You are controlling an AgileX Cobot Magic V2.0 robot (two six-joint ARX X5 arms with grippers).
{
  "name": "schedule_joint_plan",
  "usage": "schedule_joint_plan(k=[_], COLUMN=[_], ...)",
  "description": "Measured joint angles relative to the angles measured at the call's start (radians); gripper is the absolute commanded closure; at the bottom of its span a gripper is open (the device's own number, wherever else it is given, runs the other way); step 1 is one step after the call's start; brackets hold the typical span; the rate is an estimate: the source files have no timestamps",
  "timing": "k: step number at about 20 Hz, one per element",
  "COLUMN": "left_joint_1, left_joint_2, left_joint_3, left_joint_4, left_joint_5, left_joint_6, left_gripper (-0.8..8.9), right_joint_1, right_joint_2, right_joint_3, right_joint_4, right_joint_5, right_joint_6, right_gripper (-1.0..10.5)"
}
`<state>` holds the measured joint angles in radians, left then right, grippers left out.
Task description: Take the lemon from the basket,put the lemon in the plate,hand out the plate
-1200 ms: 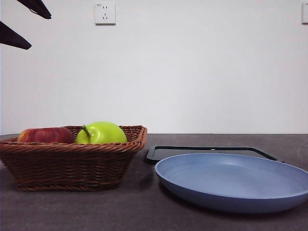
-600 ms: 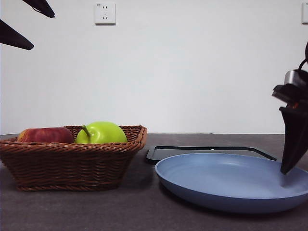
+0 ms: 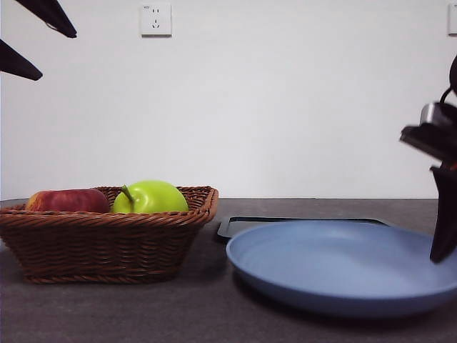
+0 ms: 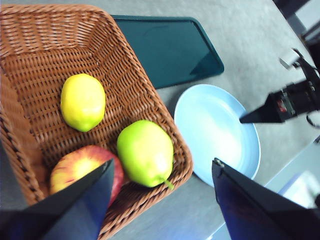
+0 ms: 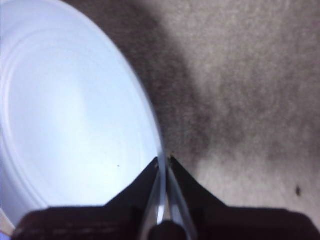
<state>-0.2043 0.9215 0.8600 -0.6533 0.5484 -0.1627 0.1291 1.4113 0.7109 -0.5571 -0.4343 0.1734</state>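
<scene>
In the front view, the plate (image 3: pixel 343 268) sits beside the basket (image 3: pixel 107 236) on the desk (image 3: pixel 200 314), and its near-basket side now rides higher than half a second ago, hiding more of the black tray (image 3: pixel 232 225); the right pincer (image 3: pixel 444 243) is at its far rim. In the left wrist view, the left pincer (image 4: pixel 162 192) hangs spread wide above the basket, where the lemon (image 4: pixel 83 102) lies beside a green apple (image 4: pixel 145 152) and a red apple (image 4: pixel 82 167). In the right wrist view, the right pincer is pressed together on the plate's rim.
</scene>
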Motion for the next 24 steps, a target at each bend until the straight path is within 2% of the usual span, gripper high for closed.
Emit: schedule_joint_plan(k=[3, 7, 12, 17, 24], left_joint_1=[-0.009, -0.06, -0.146, -0.211, -0.229], left_joint_2=[0.016, 0.13, 0.353, 0.584, 0.809], left_joint_3=[0.0, 0.059, 0.229, 0.38, 0.403], left_joint_4=[0.065, 0.079, 0.066, 0.04, 0.049], left_joint_5=[0.0, -0.035, -0.252, -0.425, -0.487], left_joint_6=[-0.038, -0.039, 0.065, 0.18, 0.223], left_gripper=[4.32, 4.21, 4.22, 4.22, 4.22], right_joint_1=[0.0, 0.0, 0.0, 0.0, 0.0], right_joint_2=[-0.123, -0.313, -0.475, -0.507, -0.507], right_joint_3=[0.0, 0.0, 0.0, 0.0, 0.0], right_joint_4=[-0.035, -0.133, -0.192, -0.195, -0.196], right_joint_5=[-0.002, -0.003, -0.001, 0.0, 0.0], right_joint_6=[0.008, 0.014, 0.014, 0.014, 0.014], right_gripper=[9.4, 9.4, 9.4, 9.4, 9.4])
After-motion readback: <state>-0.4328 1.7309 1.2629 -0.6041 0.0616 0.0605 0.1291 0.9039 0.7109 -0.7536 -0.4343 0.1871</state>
